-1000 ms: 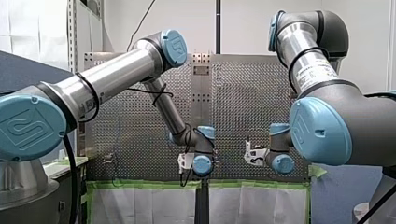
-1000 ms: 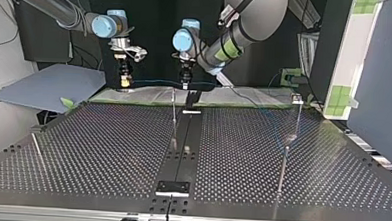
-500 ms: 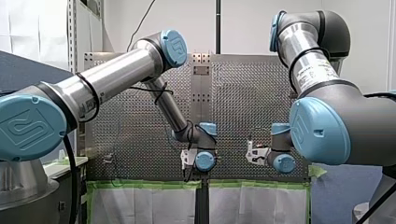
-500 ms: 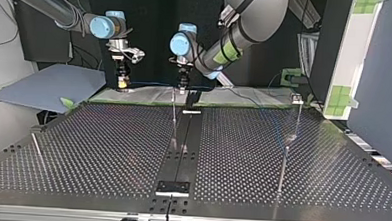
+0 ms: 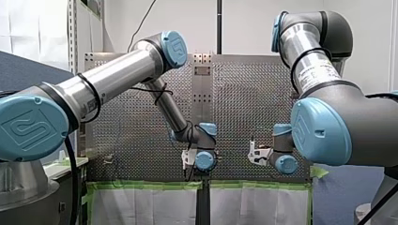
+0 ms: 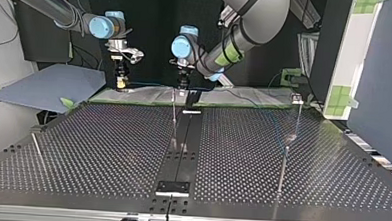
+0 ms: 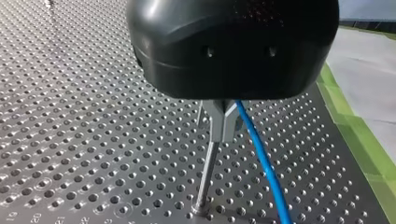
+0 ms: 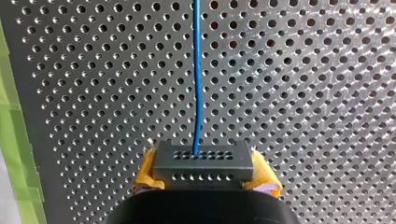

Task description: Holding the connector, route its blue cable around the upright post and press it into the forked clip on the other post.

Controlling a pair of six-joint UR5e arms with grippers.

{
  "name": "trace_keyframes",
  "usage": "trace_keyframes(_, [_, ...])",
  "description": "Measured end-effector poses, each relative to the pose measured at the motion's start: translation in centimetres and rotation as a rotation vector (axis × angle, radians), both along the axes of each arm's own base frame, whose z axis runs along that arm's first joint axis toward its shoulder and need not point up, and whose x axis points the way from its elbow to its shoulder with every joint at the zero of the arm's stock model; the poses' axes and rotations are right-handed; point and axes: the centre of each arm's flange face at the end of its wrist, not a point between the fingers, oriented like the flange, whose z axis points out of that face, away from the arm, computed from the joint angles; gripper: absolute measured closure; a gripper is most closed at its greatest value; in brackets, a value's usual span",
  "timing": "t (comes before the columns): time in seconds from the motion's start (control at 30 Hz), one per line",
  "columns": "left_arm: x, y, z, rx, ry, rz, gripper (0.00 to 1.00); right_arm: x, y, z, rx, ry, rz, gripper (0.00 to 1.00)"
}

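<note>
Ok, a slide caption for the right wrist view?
My right gripper clamps the grey connector, its blue cable running straight ahead over the perforated table.

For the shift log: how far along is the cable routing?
Done: my right claw holds the connector between yellow pads, the blue cable running straight out of it. In hand: my left claw hangs over the top of an upright post, the cable passing beside it. Left: no view shows the cable wrapped around a post or seated in a forked clip.

cable (image 8: 198, 70) showing blue | connector (image 8: 203, 161) showing dark grey | tabletop (image 8: 327, 70) showing grey, hole-dotted | tape (image 8: 10, 154) showing green
</note>
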Motion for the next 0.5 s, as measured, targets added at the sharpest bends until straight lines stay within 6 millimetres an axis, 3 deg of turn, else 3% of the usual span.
trace_keyframes(0.5, [0.3, 0.5, -1.2, 0.004, 0.020, -0.011, 1.00, -0.4, -0.4, 0.0, -0.004, -0.022, -0.040, 0.69])
